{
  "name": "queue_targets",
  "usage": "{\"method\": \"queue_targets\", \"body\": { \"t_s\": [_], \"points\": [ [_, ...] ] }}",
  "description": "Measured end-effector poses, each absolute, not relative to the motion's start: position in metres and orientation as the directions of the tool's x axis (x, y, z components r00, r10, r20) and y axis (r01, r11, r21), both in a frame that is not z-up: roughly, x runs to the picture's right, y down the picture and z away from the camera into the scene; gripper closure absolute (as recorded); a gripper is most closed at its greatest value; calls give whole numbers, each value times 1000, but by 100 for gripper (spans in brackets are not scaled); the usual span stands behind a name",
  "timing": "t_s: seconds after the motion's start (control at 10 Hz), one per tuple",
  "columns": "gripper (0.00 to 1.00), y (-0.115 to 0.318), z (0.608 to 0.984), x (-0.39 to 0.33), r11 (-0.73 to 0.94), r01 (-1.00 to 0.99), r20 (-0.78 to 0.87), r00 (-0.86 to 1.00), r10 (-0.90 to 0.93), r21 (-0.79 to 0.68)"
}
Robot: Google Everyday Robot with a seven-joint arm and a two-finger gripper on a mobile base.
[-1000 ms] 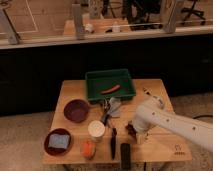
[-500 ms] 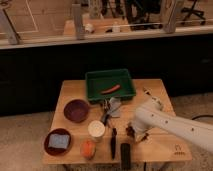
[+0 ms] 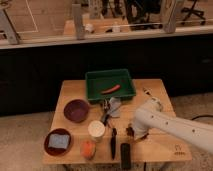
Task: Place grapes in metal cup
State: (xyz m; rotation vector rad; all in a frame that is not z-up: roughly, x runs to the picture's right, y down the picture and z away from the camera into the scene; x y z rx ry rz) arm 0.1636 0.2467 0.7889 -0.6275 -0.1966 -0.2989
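Grapes: dark clump at the front-middle of the worktop, right at the tip of the white arm and just beside a slim black tool.
Jaws: down at the arm's tip, over or on the grapes. Open, closed or gripping, I cannot tell from where I stand.
Metal cup: cream-topped, standing well in front of the green tray, between the purple bowl and the arm.
Key relation: the metal cup lies near the jaws, to the purple-bowl side.
Long axis: none to speak of; the cluster looks roundish.
Step in hand: likely taking hold of the grapes. Nothing shows in the metal cup.
Next move, as I judge it: lift, carry a short way toward the purple-bowl side, release over the cup's small mouth.
Risk: the cluster could catch the rim or tip the cup.
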Motion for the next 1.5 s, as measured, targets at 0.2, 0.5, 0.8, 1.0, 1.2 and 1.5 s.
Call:
{"method": "queue_targets", "body": {
  "t_s": [0.2, 0.5, 0.8, 1.0, 1.2, 1.5],
  "points": [
    [100, 229, 768, 158, 775, 332, 274, 938, -212, -537],
    [100, 186, 723, 144, 786, 358, 335, 920, -204, -504],
    [100, 153, 695, 99, 793, 412, 395, 887, -238, -449],
    [100, 135, 687, 70, 792, 444, 437, 863, -253, -419],
    [100, 119, 688, 59, 798, 447, 458, 854, -247, -405],
    [100, 95, 701, 43, 804, 445, 493, 841, -224, -394]
  ]
}}
